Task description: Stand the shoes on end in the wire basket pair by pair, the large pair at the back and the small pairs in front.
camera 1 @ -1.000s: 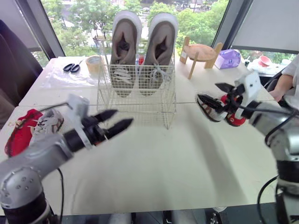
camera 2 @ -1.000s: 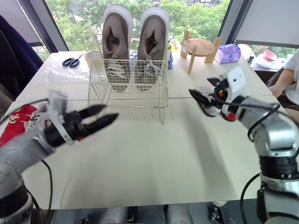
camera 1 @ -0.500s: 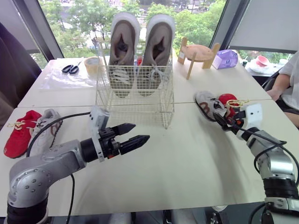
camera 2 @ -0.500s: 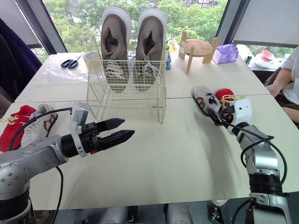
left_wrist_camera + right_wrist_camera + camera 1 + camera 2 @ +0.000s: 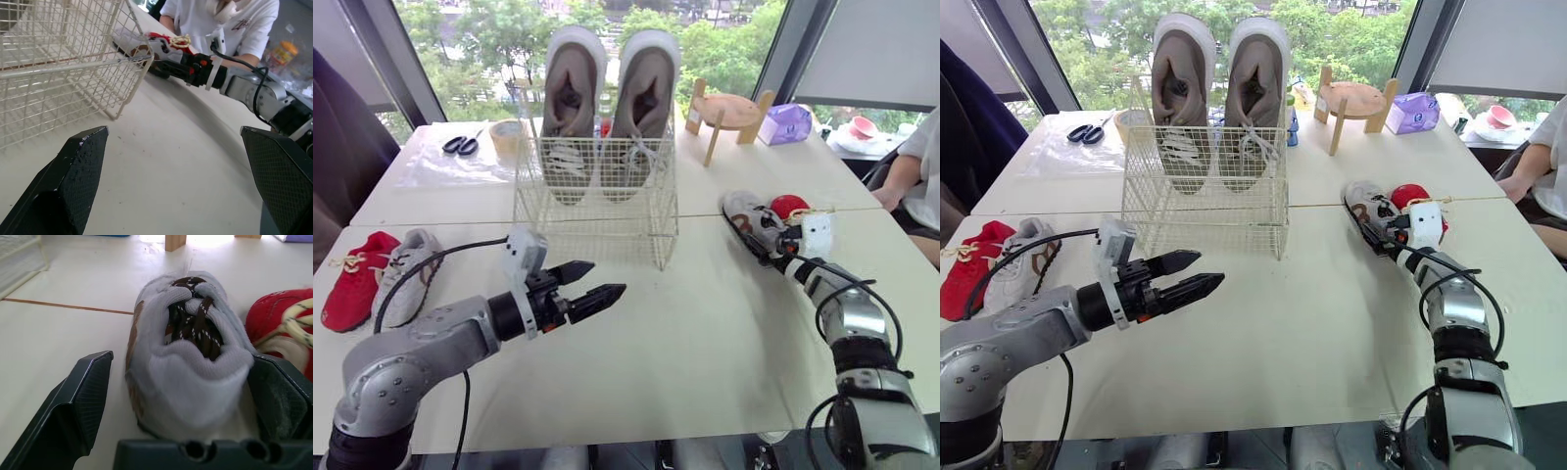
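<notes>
Shoes, three pairs, for standing on end in wire basket on the white table.

- Done: large tan shoes, both upright, heels up, side by side against the basket's back wall. The front of the basket holds nothing yet.
- Left to do: both small pairs, each apparently split across the table. One small grey shoe and one small red shoe lie touching to the right of the basket. A second red shoe and a second grey shoe lie side by side well to the basket's left. None is lifted. By this count roughly a third is finished.
- Right gripper: fingers apart, straddling the heel of the right-hand grey shoe, not clamped on it.
- Left gripper: fingers apart, holding nothing, hovering over the table in front of the basket.
- Unclear: whether either right finger touches the shoe. The right-hand red shoe is partly hidden behind that wrist. A seated person is cut off at the table's right edge.
</notes>
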### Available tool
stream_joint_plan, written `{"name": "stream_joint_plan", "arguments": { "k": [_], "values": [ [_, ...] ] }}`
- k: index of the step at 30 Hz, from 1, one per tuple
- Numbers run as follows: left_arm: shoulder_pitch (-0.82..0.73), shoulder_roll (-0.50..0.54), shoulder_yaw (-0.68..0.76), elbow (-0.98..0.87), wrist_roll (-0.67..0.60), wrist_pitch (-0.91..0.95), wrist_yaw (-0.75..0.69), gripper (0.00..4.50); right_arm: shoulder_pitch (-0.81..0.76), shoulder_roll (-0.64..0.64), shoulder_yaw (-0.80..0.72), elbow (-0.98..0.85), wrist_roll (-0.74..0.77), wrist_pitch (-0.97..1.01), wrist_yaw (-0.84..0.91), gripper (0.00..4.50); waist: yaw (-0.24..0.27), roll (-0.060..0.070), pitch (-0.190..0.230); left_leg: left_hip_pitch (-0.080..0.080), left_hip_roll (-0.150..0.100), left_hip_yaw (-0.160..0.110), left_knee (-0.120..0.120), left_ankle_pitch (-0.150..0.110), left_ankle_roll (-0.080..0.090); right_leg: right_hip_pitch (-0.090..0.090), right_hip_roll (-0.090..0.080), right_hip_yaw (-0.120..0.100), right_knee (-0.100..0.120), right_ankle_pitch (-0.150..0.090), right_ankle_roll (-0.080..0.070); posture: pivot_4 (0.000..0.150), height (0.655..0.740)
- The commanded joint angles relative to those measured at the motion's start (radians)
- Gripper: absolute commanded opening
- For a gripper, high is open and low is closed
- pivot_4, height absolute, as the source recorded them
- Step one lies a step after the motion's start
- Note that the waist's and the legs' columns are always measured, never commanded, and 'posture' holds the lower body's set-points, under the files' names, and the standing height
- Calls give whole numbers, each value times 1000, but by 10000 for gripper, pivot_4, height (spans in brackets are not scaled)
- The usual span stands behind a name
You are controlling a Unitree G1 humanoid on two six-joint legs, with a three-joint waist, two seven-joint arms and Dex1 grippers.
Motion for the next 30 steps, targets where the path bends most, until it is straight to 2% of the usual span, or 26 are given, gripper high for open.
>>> {"name": "stream_joint_plan", "arguments": {
  "k": [1, 5, 7, 9, 12, 15, 18, 23, 30],
  "values": [
    [6, 23, 16, -28, -18, -27, 4, 45000, -38, 9, 2, 62, -30, -66, 3, 31365, 1, 0, 0, 0, 0, 0, 0, 0, 0, 0, 0, 0, 0, 0, 0, 1500, 7400],
    [-7, 50, 73, 7, -122, -36, 10, 45000, -21, 19, 1, 11, -29, -71, 7, 14090, -1, 0, 0, 0, 0, 0, 0, 0, 0, 0, 0, 0, 0, 0, 0, 1500, 7400],
    [-38, 75, 134, 57, -210, -56, 2, 45000, -14, 7, -11, -106, -6, -46, 13, 7407, 0, 1, 0, 0, 1, 0, 0, 0, 0, 0, 0, 0, 0, 0, 0, 1500, 7400],
    [-87, 108, 196, 132, -296, -80, 10, 45000, -35, -19, -37, -251, 39, 7, 25, 7407, 0, 3, 2, 0, 1, -1, 0, 0, 0, 0, 0, -1, 0, 0, 0, 1500, 7400],
    [-245, 173, 258, 304, -388, -103, 24, 45000, -170, -110, -74, -451, 153, 143, 100, 7407, 0, 8, 5, -1, 1, -1, 0, 0, 0, -1, 0, -1, 1, 0, 0, 1500, 7400],
    [-395, 203, 249, 438, -459, -92, 4, 45000, -305, -225, -55, -528, 178, 168, 212, 7407, 1, 11, 7, -1, 0, 0, -1, 0, 0, -2, 0, -1, 0, 0, 1, 1500, 7400],
    [-524, 203, 225, 558, -518, -67, -17, 45000, -435, -296, -29, -563, 206, 195, 302, 7407, 7, 7, 5, -1, 0, -1, -4, -1, 1, -2, 0, -3, 0, -2, 5, 1500, 7400],
    [-720, 204, 176, 767, -504, 11, -95, 45000, -575, -333, 17, -675, 323, 300, 465, 7407, 6, 4, 4, -2, 0, -1, -4, -2, 3, -1, -1, -4, -2, -3, 5, 1500, 7400],
    [-925, 209, 97, 964, -327, 123, -308, 45000, -598, -273, 125, -790, 301, 248, 558, 7407, 2, 4, 5, -3, -1, 0, -3, -2, 3, -1, -1, -4, -2, -3, 5, 1500, 7400]
  ]
}}
